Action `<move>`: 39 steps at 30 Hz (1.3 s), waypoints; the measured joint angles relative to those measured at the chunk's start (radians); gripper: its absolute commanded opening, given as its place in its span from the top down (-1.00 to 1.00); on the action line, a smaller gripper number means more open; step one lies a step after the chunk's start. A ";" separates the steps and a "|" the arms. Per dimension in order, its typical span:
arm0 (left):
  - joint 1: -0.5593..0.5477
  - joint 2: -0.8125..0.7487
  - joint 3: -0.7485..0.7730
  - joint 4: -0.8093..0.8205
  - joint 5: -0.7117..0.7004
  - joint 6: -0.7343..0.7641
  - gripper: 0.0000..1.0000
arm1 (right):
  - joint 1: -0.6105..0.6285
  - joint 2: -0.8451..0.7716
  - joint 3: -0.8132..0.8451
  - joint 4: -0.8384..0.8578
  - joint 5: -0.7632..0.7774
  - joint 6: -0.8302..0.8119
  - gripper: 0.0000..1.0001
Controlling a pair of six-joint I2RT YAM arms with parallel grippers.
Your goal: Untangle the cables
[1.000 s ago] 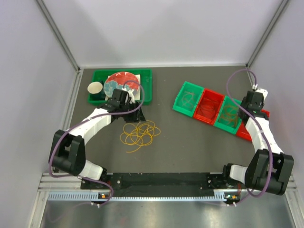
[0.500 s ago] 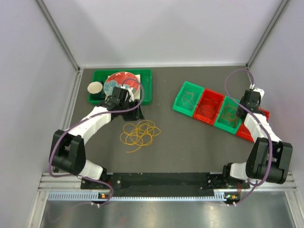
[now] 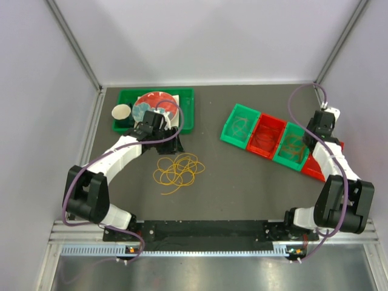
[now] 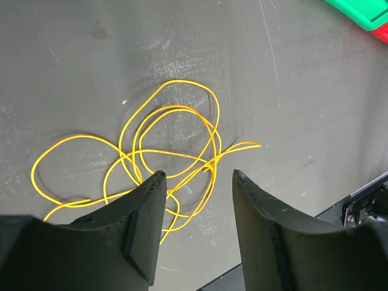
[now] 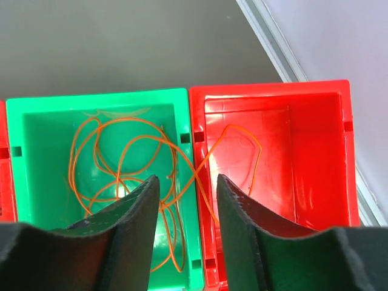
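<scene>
A tangle of yellow cable loops [image 3: 177, 170] lies on the dark table in front of the left arm. In the left wrist view the yellow cable [image 4: 173, 142] lies just beyond and partly under my open, empty left gripper [image 4: 197, 176], which hovers above it [image 3: 174, 144]. My right gripper [image 5: 187, 179] is open and empty above the bins [image 3: 316, 138]. Below it an orange cable [image 5: 121, 157] lies in a green bin [image 5: 42, 200], with one loop draped over the wall into the red bin [image 5: 315, 170].
A row of green and red bins [image 3: 267, 124] runs diagonally at the right, with thin cables in several of them. A green tray [image 3: 188, 100] at the back left holds a red plate [image 3: 151, 103] and a beige disc [image 3: 121, 111]. Grey walls close in both sides.
My right gripper has moved a little toward the back over the bins, and its arm has drawn in. The left gripper has shifted only slightly. The cables lie as before.
</scene>
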 measured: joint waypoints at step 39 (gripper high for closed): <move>0.000 -0.008 0.000 0.007 0.011 -0.015 -0.04 | 0.000 0.053 0.009 0.029 0.011 0.002 0.65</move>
